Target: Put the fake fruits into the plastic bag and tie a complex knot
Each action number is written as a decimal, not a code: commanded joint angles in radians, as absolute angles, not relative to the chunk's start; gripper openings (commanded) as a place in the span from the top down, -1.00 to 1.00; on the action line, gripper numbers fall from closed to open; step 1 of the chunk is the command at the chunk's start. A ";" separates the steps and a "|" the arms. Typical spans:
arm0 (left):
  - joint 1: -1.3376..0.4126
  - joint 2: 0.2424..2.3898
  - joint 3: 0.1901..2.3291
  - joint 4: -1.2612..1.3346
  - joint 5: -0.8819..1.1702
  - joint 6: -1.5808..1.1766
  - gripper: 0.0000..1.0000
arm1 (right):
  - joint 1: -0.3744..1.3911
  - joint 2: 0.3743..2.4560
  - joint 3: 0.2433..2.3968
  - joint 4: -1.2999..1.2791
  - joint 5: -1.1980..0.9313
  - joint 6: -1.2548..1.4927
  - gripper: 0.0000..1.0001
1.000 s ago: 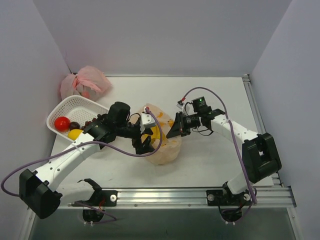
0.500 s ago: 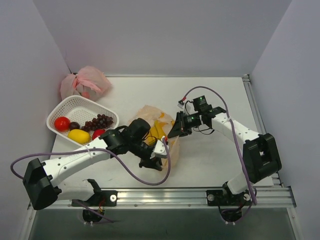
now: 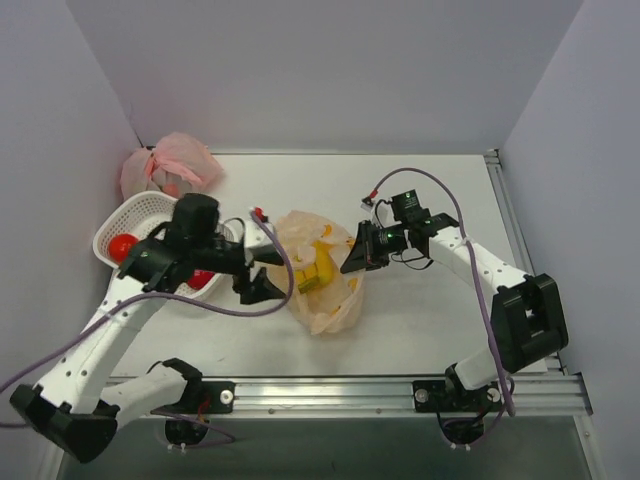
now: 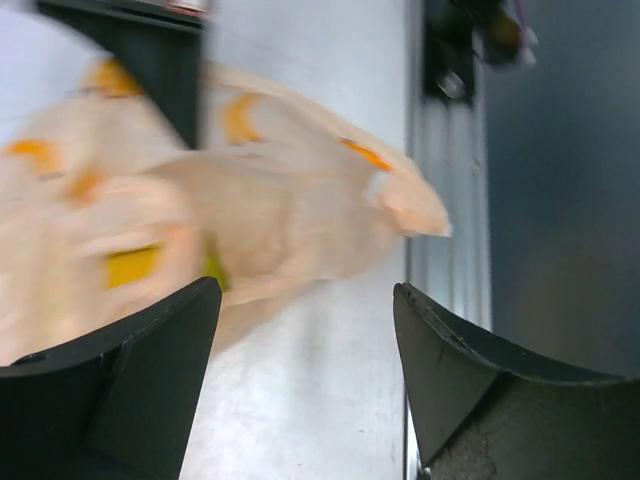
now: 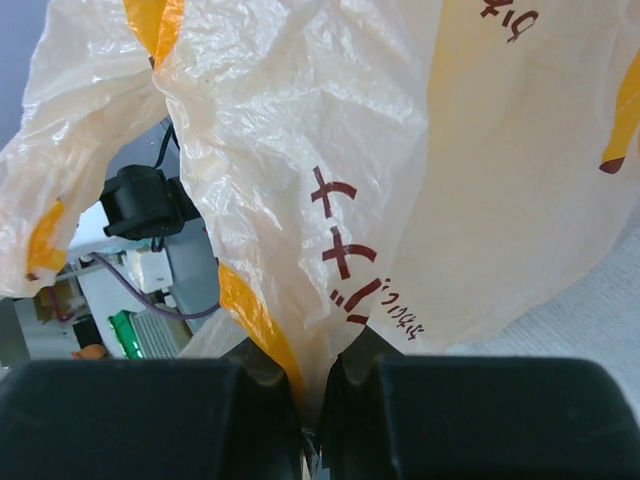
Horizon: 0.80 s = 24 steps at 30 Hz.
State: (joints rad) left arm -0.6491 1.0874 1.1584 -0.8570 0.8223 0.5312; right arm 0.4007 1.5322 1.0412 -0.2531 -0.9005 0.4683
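On the pale table (image 3: pixel 430 185), the plastic bag (image 3: pixel 325 300) lay slumped at the middle, its thin film printed with yellow bananas. A yellow fruit (image 3: pixel 312 272) showed through the film, inside the bag. My right gripper (image 3: pixel 358 252) was clamped on the bag's right edge. In its wrist view the crumpled film ran down and was pinched between the two fingers.

To the left sat the white basket (image 3: pixel 135 215), partly covered by my left arm (image 3: pixel 190 250). It held a red fruit (image 3: pixel 123 247) at its left end. A second red fruit (image 3: pixel 200 279) peeked out under the arm by the basket's right end.

Behind the basket, in the corner, lay a pink tied bag (image 3: pixel 170 165).

My left gripper (image 3: pixel 265 272) stood with its jaws wide apart and nothing between them, just beside the bag's left side. Its wrist view was blurred.
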 commanded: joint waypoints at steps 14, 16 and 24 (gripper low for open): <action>0.294 1.245 1.321 -1.056 0.637 0.442 -0.56 | 0.443 1.439 1.028 -0.325 -0.798 0.336 1.00; 0.290 1.294 1.302 -1.042 0.612 0.535 -0.64 | 0.449 1.451 1.029 -0.325 -0.798 0.330 1.00; 0.262 1.489 1.353 -0.922 0.562 0.793 -0.88 | 0.460 1.470 1.042 -0.325 -0.807 0.328 1.00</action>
